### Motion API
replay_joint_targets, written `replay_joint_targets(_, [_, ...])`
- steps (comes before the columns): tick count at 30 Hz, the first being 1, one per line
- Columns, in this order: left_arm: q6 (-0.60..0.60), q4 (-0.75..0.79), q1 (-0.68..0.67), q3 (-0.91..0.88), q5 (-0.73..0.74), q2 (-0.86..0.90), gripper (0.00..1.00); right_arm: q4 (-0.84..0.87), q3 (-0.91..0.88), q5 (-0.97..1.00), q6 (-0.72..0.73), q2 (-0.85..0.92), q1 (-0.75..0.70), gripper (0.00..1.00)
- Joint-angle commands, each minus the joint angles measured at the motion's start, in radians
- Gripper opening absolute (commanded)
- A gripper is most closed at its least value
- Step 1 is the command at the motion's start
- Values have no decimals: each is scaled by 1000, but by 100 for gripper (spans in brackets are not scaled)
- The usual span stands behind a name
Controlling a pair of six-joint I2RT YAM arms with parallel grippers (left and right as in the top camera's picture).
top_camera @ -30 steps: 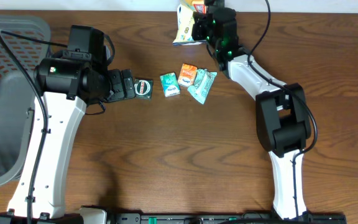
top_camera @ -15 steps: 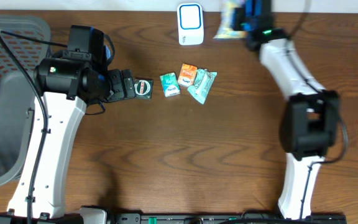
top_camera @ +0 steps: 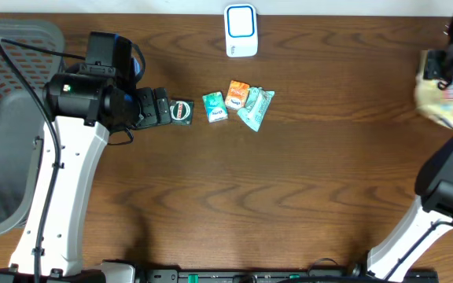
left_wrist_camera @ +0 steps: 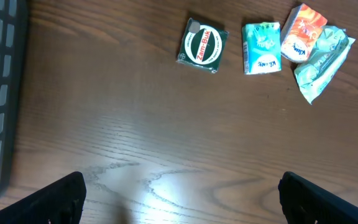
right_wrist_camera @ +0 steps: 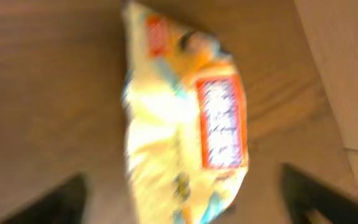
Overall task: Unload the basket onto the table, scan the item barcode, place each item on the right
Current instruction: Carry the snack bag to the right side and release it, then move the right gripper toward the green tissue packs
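Observation:
A yellow snack packet [right_wrist_camera: 185,124] with a red-framed label fills the right wrist view, blurred. It lies between the wide-apart fingers of my right gripper [right_wrist_camera: 188,199], and neither finger touches it. Overhead, the packet [top_camera: 435,98] is at the table's far right edge, just below the right gripper [top_camera: 445,75]. The white barcode scanner [top_camera: 241,30] stands at the back centre. My left gripper [top_camera: 163,106] is open and empty beside a green Zam-Buk box [top_camera: 181,111]. In the left wrist view that gripper [left_wrist_camera: 182,199] hovers over bare wood.
A green pack [top_camera: 215,107], an orange pack [top_camera: 237,93] and a teal sachet [top_camera: 255,108] lie in a row mid-table, right of the Zam-Buk box [left_wrist_camera: 203,46]. A grey mesh basket [top_camera: 6,94] stands at the far left.
The right arm swung from the scanner at the back centre to the far right edge with the yellow packet, and its jaws opened off the packet. The left arm stayed still.

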Motion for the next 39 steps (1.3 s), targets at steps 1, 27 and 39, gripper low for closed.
replay_joint_targets(1, [3, 0, 2, 3, -6, 0, 98, -32, -3, -100, -28, 10, -25, 99])
replay_joint_targets(27, [3, 0, 2, 3, -6, 0, 98, -254, -142, -708, 273, 10, 509, 99])
replay_joint_targets(39, [3, 0, 2, 3, -6, 0, 98, -249, -234, -766, 315, 9, 692, 99])
